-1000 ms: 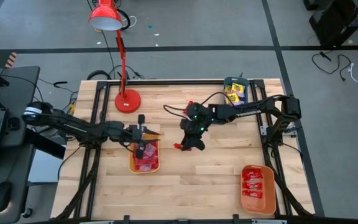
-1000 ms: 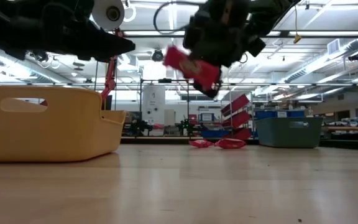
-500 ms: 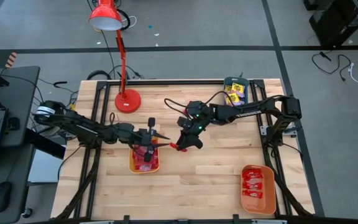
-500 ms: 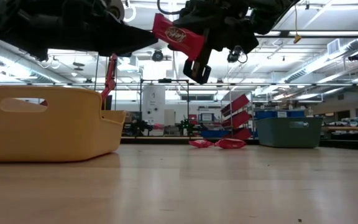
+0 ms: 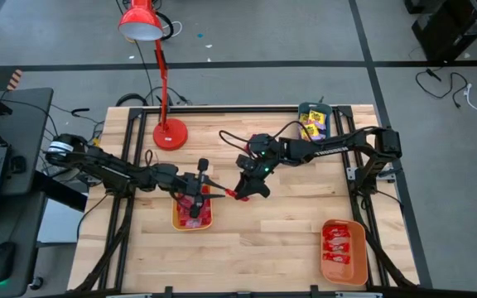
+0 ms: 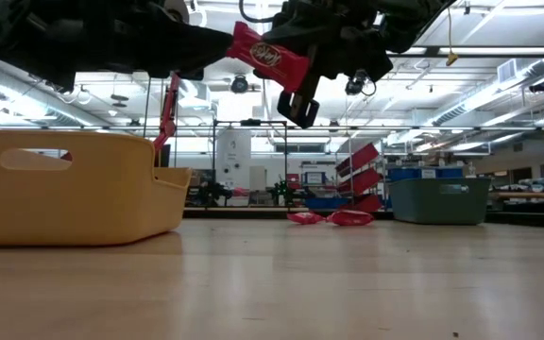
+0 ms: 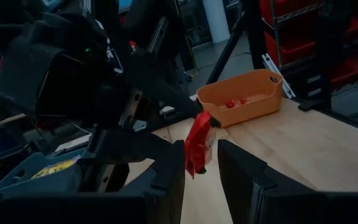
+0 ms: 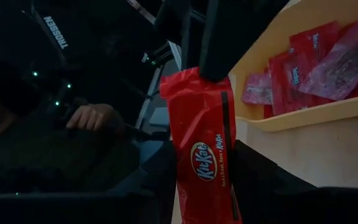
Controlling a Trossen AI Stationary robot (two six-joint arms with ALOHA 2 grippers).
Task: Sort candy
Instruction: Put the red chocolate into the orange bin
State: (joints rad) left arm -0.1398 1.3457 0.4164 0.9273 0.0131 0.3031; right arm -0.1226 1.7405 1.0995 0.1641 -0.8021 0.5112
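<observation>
One red wrapped candy (image 6: pixel 270 59) hangs in the air above the table's middle, with my right gripper (image 5: pixel 237 192) shut on it. My left gripper (image 7: pixel 201 171) reaches in level from the table's left and is open. Its two fingers stand on either side of the candy's free end (image 8: pixel 194 81), with a gap showing beside one finger. I cannot tell whether the other finger touches it. Below my left arm stands a yellow-orange tray (image 5: pixel 177 222) holding red and pinkish candy. Two more red candies (image 6: pixel 333 218) lie loose on the table farther back. My right gripper pinches the red candy between its two fingers at the end nearest its wrist (image 8: pixel 207 193). The fingers come from the table's right, slanting slightly down, and lie along the wrapper. The candy sticks out past the fingertips toward my left gripper, lifted clear of the table.
An orange tray (image 5: pixel 328 266) with red candy stands at the near right corner. A teal tray (image 5: pixel 301 108) with yellow candy stands at the far right. A red desk lamp (image 5: pixel 170 132) stands at the far left. A person's hand (image 8: pixel 89 115) shows beyond the table.
My left gripper has gone toward the table's right until its fingers stand around the candy's free end, then stopped. My right gripper has tipped its fingers upward, which raised the candy and turned its free end toward my left gripper. Both have kept still since.
</observation>
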